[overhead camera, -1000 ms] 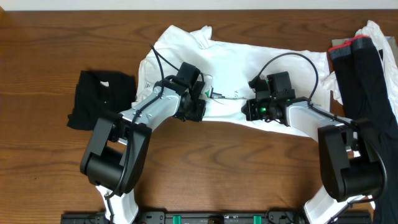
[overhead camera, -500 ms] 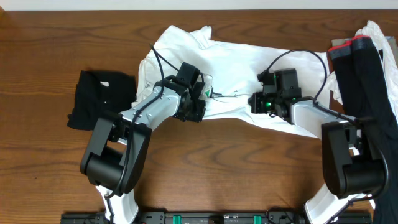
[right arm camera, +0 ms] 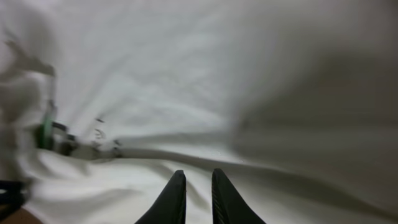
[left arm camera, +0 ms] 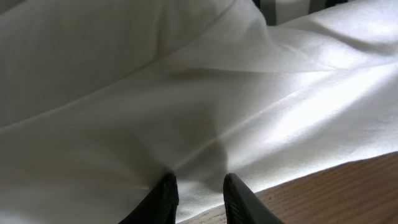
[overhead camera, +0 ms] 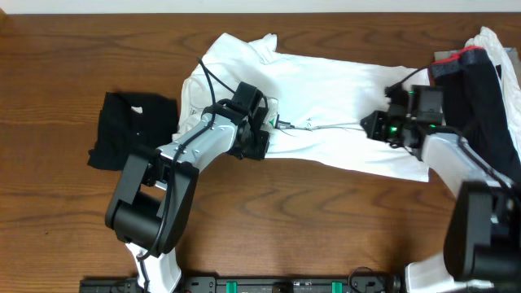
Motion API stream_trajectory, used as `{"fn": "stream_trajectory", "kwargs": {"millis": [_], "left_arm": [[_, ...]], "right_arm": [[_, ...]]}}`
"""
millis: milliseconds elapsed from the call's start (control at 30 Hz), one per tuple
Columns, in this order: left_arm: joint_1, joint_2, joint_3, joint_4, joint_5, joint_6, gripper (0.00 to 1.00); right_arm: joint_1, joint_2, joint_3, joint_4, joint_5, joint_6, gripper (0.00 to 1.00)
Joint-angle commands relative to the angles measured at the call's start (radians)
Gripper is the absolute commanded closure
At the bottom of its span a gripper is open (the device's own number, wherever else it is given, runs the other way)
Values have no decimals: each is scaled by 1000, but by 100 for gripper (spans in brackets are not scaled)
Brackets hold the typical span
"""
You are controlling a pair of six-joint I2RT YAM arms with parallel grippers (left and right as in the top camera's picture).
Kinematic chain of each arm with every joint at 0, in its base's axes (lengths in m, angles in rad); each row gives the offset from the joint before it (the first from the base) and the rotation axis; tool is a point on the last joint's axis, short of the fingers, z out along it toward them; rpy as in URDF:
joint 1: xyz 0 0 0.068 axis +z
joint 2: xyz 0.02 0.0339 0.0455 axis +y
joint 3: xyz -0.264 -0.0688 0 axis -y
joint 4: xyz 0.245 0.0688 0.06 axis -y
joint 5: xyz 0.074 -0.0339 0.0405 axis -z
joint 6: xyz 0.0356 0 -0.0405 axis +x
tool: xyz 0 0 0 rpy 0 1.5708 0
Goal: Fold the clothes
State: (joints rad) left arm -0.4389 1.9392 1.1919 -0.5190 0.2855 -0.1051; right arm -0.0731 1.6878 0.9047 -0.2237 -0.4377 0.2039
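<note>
The white T-shirt [overhead camera: 326, 89] lies spread across the middle of the table, its green print [overhead camera: 272, 122] near the centre. My left gripper [overhead camera: 259, 143] sits at the shirt's near edge. In the left wrist view this gripper [left arm camera: 199, 186] is part open over the white cloth [left arm camera: 205, 112], with no fold gripped. My right gripper [overhead camera: 372, 126] hovers over the shirt's right part. In the right wrist view its jaws [right arm camera: 198, 182] stand a narrow gap apart over smooth cloth [right arm camera: 249, 74], with nothing pinched between them. The print [right arm camera: 46, 134] shows far left there.
A folded black garment [overhead camera: 134, 130] lies on the left of the wooden table [overhead camera: 309, 220]. A pile of black and white clothes [overhead camera: 480, 81] hangs at the right edge, close behind the right arm.
My right gripper has travelled to the right across the shirt, and the shirt lies essentially as before. Its jaws have parted slightly. The left gripper has not moved.
</note>
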Motion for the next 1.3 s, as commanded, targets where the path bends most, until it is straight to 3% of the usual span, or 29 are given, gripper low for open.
{"fn": "stream_trajectory", "kwargs": {"millis": [0, 133, 267, 700, 1267], "left_arm": [[4, 11, 1, -13, -52, 7, 72], [4, 11, 1, -13, -55, 7, 72], [4, 11, 1, -10, -63, 7, 72], [4, 11, 1, -10, -63, 7, 72], [4, 11, 1, -10, -63, 7, 72]], "right_arm": [[-8, -92, 17, -71, -55, -26, 85], [37, -97, 14, -222, -55, -50, 89], [99, -50, -10, -248, 43, -48, 93], [125, 149, -11, -22, 120, 29, 96], [43, 149, 2, 101, 89, 27, 96]]}}
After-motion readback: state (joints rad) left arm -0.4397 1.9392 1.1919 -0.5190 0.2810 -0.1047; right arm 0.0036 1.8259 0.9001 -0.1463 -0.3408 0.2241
